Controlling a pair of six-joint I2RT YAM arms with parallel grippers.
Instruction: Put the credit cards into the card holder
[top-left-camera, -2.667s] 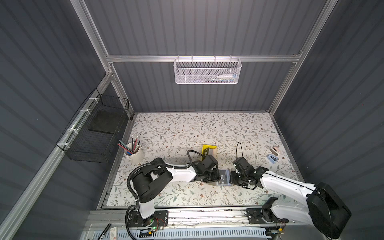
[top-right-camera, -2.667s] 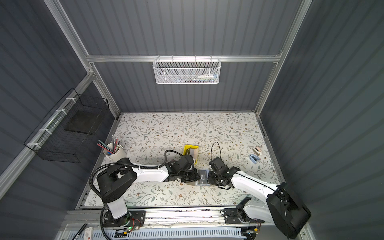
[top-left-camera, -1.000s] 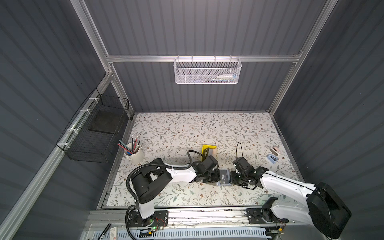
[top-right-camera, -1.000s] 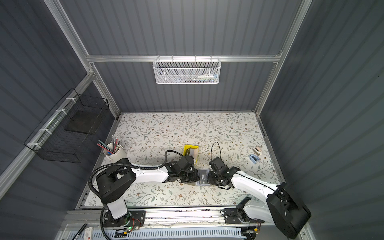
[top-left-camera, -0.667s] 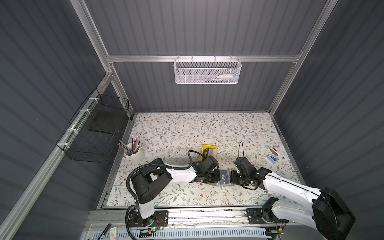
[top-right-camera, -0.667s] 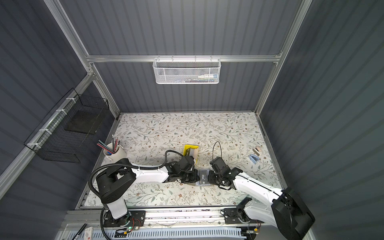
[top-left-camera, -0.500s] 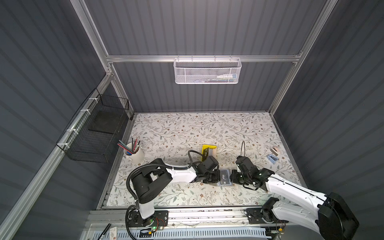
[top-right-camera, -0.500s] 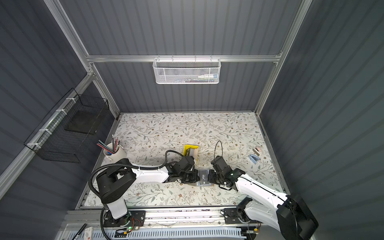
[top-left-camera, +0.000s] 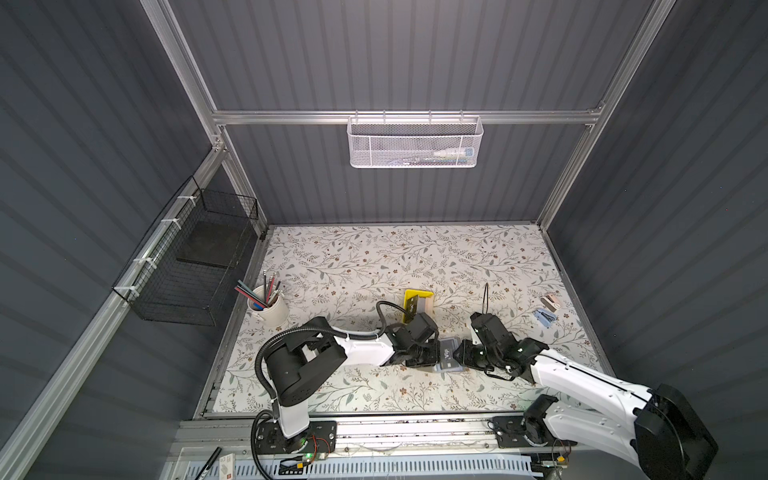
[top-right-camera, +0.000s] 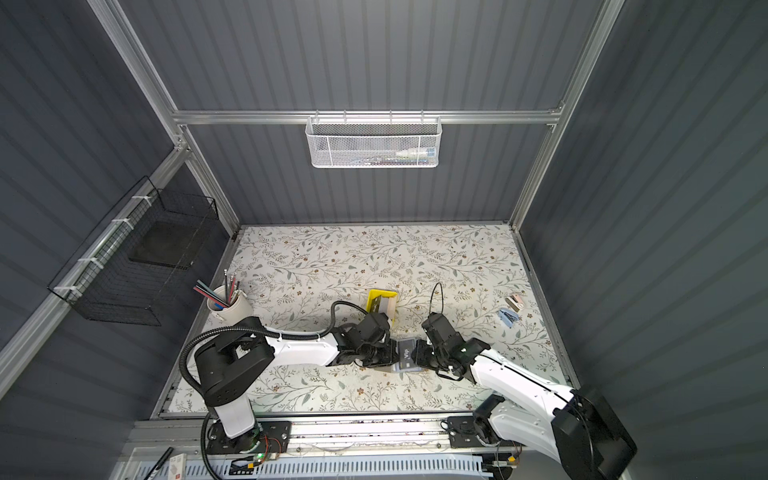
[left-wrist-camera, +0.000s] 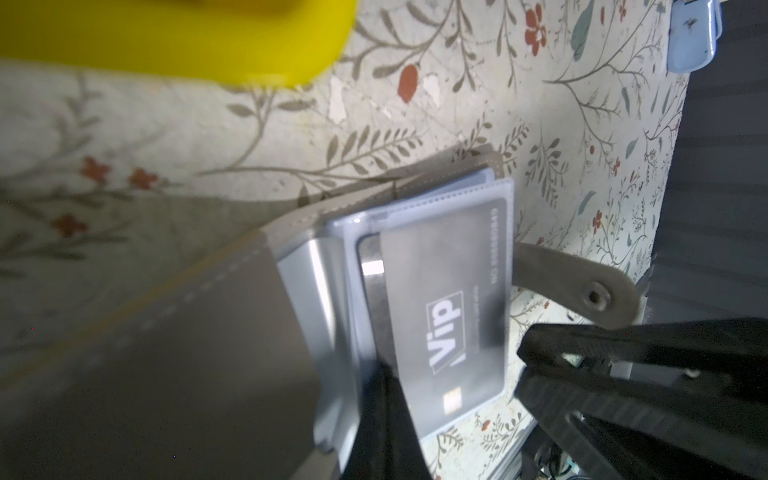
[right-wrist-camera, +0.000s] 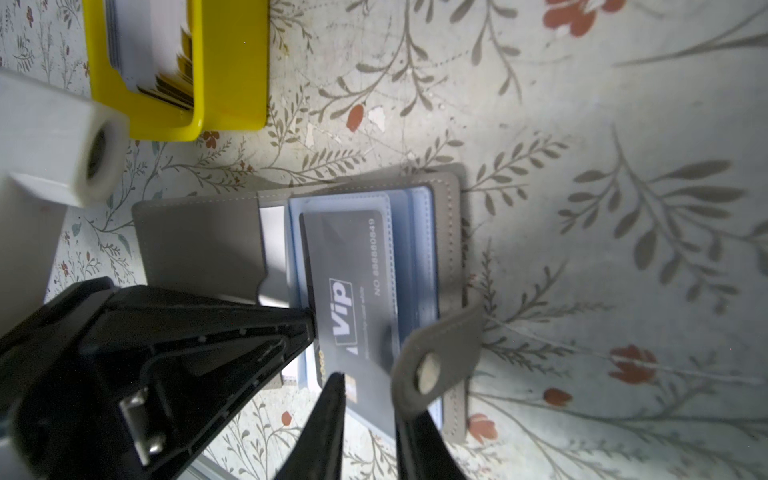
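Yel. tray (top-left-camera: 415, 296) just behind card holder (top-left-camera: 448, 357); far mat (top-left-camera: 374, 257) open.

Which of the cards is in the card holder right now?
The black VIP card, tucked into a bluish sleeve of the open grey card holder. The other cards stand stacked in the yellow tray.

This is maybe a robot lab booth. Grey ribbed walls (top-left-camera: 415, 62) and a metal frame (top-left-camera: 291, 117) box in a flowery table (top-left-camera: 374, 257), a white wire basket (top-left-camera: 415, 145) hangs up, and two robot arms (top-left-camera: 582, 378) sit in front.
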